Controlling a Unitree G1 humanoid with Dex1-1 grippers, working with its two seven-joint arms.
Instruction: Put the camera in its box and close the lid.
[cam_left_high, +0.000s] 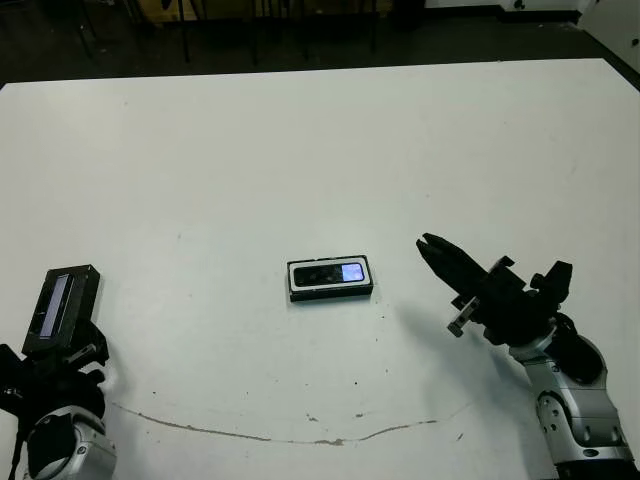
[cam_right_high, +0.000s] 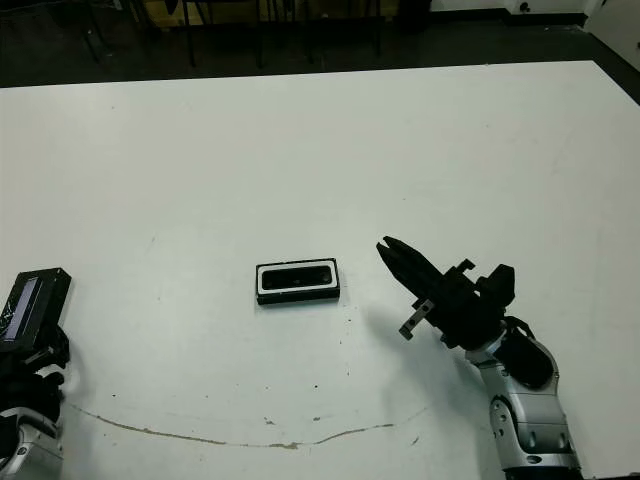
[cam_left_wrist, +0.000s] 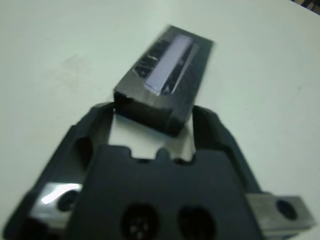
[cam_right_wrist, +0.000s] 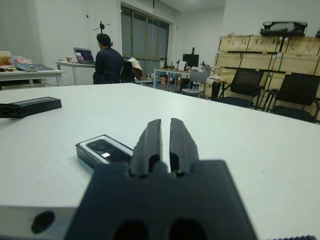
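- Resting inside the box (cam_left_high: 330, 279), the camera (cam_left_high: 328, 273) already lies flat in the white lining, so the first half of the task looks done; the box sits near the middle of the table (cam_left_high: 300, 150), somewhat toward the front edge.
- Left to do, as far as I can judge: carry the lid (cam_left_high: 62, 305) over, set it on the box and press it shut. The box stands uncovered.
- The lid is at the table's left side, near the front edge, well apart from the box. The left gripper (cam_left_wrist: 155, 125) has it between its two fingers, which sit partly open to the lid's width, one on each long side; the pale strip faces up.
- The right gripper (cam_left_high: 432, 246) holds nothing. Its fingers are brought together with only a thin slit between them, and they point toward the box from its right side, near it but not touching.
- The box lies between the two grippers, much closer to the right one than to the lid-holding left one.
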